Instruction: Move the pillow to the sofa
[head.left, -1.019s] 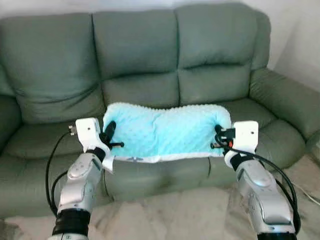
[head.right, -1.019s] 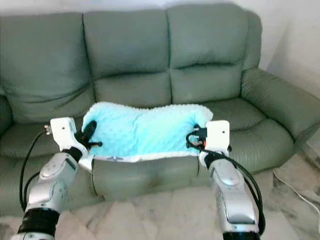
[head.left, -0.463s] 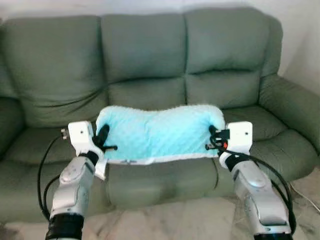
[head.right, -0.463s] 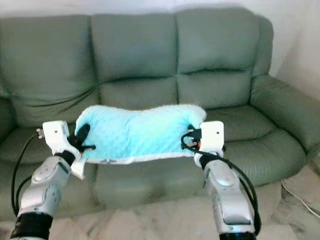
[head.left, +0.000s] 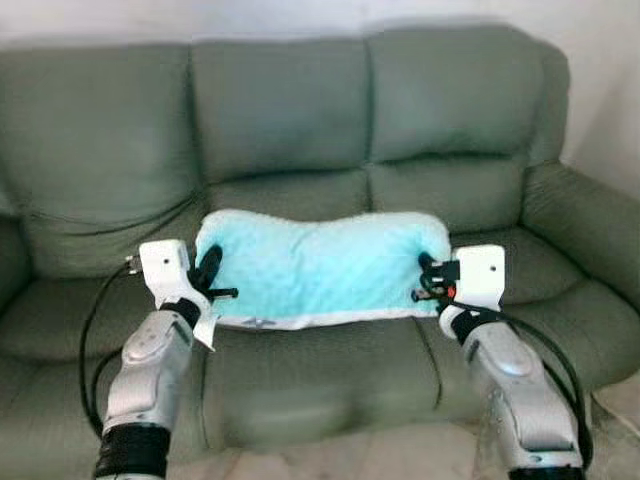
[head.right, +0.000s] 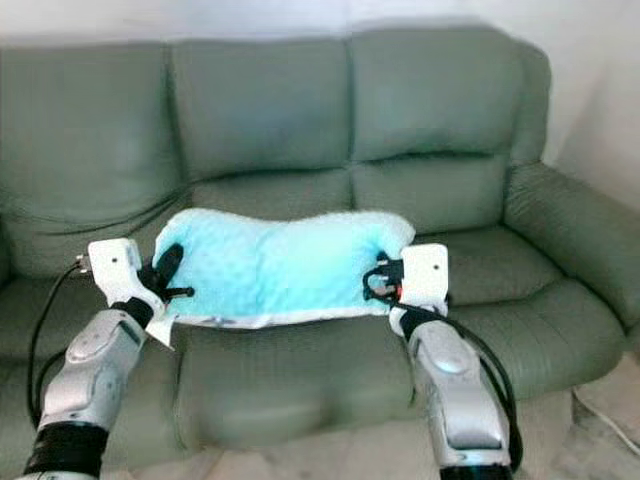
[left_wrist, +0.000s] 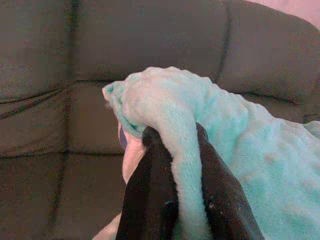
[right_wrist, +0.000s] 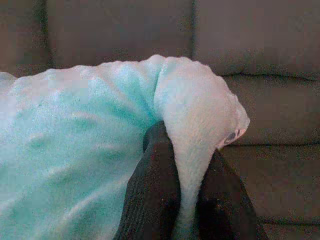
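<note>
Carrying step, seen from my head camera: I hold the pillow (head.left: 320, 265), a pale turquoise dimpled cushion with a white underside, stretched level between my two arms in front of the sofa (head.left: 290, 120). My left gripper (head.left: 207, 278) has its two black fingers (left_wrist: 150, 195) pinched tight on the pillow's left edge, a fold of plush squeezed between them; my right gripper (head.left: 430, 279) is closed the same way on the right edge, its fingers (right_wrist: 155, 190) clamping the fabric. The pillow hangs in the air in front of the sofa, not yet over the seat and not resting on it. By my reckoning transport is nearly done: the next move calls for carrying the pillow further forward to the sofa, still held up, then lowering both arms together until the seat takes the weight, then parting both pairs of fingers evenly so neither corner drags.
</note>
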